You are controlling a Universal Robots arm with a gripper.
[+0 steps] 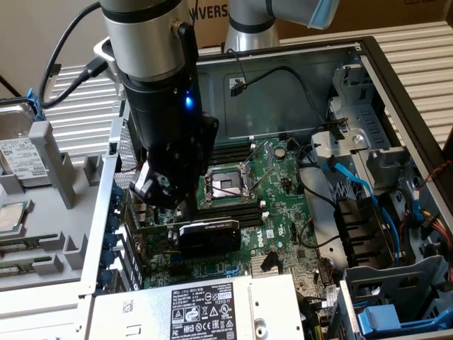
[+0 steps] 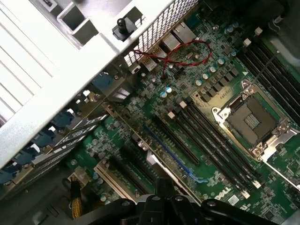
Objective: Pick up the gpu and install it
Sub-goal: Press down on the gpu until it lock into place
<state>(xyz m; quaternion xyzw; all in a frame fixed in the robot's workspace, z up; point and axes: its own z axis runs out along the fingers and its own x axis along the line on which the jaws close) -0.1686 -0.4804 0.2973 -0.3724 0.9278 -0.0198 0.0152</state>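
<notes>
Power supply, silver, labelled, nearest in the exterior view, at the case's front edge.

Gpu: just behind the power supply, standing on edge over the expansion slots of the motherboard. Black cooler shroud facing the power supply; green board edge downward. Long axis across the case, from the slotted rear wall on the exterior view's left toward the right; bracket end presumably at that rear wall (hidden by the arm, so not confirmed).

End effector: directly above the gpu's top edge, fingers clenched. Whether pinching the card or merely pressing on it, cannot tell.

Step in hand, judged: seating the card. Good practice: keep card upright and parallel to the slot, press straight down and evenly along the top edge, keep bracket aligned with its opening in the rear wall, avoid tilting toward either end.

Expansion slots, long and black, with a blue one alongside, seen in the wrist view.

CPU socket, open and silver-framed, beyond the card.

Blue cables and drive bays, farther toward the exterior view's right.

Loose drive and parts outside the case, at the exterior view's left, on the surface.
</notes>
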